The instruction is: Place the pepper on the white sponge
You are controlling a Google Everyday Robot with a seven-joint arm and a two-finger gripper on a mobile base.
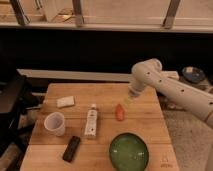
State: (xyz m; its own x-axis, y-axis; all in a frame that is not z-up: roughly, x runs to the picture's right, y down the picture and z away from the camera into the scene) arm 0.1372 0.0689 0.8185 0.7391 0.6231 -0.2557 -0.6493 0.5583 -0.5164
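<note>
Wooden tabletop (100, 92) is carrying the pepper (120, 112) right of centre, lying well apart from the white sponge (65, 102) at far left. Tool (128, 101) is hovering just beyond the pepper, fingers spread wide, gripping nothing.

Looks like a robot test lab, not a home. White robot arm (170, 90) reaches over a plain wooden table (150, 125) w/ unrelated items laid out apart: white sponge (65, 102), cup (55, 123), tube (91, 121), pepper (120, 112), green bowl (129, 151), black device (71, 148). Gripper (127, 102) hangs just above the pepper, fingers spread, holding nothing. Behind: dark wall, metal posts (78, 12) along the top. Speckled floor (185, 135) at right.
</note>
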